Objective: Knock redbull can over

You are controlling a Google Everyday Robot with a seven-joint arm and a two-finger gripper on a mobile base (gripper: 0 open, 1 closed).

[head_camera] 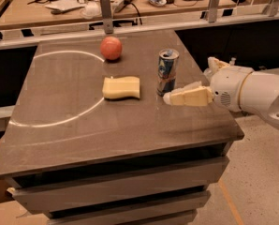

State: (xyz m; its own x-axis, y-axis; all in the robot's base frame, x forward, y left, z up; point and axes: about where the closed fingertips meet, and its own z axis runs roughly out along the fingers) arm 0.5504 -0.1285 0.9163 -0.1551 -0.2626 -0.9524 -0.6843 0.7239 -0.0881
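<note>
The redbull can [167,72] stands upright on the dark table [83,125], right of middle; it is blue and silver with a silver top. My gripper [189,79] comes in from the right above the table. Its jaws are spread and empty. The near cream finger [188,97] points left, and its tip is close by the right side of the can; I cannot tell whether it touches. The far finger [213,63] lies behind and to the right of the can.
A red ball [111,48] sits at the back of the table and a yellow sponge [121,87] lies left of the can. A white curved line [60,121] marks the tabletop. A railing and a cluttered desk [130,3] stand behind.
</note>
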